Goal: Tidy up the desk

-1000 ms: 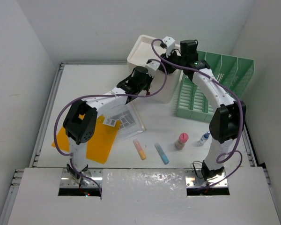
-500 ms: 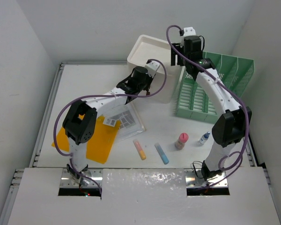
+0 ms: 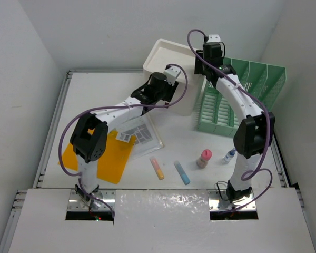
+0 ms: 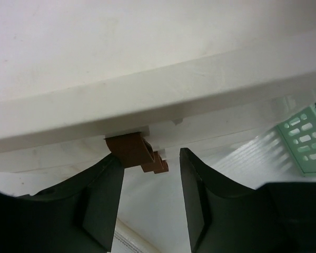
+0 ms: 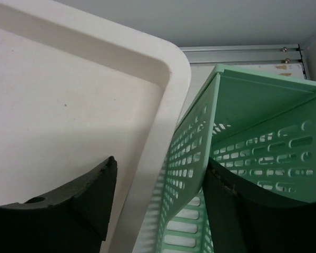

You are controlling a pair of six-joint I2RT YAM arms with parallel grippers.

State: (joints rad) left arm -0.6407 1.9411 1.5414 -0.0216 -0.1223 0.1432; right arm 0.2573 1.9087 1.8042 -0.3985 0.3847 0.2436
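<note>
The desk (image 3: 95,95) is a large white tabletop with metal rails. My left gripper (image 3: 168,87) is open at the front of the white drawer box (image 3: 166,58). In the left wrist view its jaws (image 4: 150,158) stand apart just below the brown drawer handles (image 4: 130,149), the left finger (image 4: 102,200) close under one; I cannot tell if it touches. My right gripper (image 3: 201,66) is open and raised over the box's right edge. In the right wrist view (image 5: 160,163) it straddles the box rim (image 5: 163,105) and the green rack wall (image 5: 192,158).
The green slotted rack (image 3: 242,97) stands right of the box. On the desk lie an orange folder (image 3: 102,161), a clear sleeve with printed paper (image 3: 142,134), an orange highlighter (image 3: 157,168), a blue highlighter (image 3: 181,172), a pink-capped bottle (image 3: 204,158) and a small blue-capped bottle (image 3: 230,155).
My right gripper has swung right, from above the box's front to over the box's right edge by the green rack. My left gripper has barely moved.
</note>
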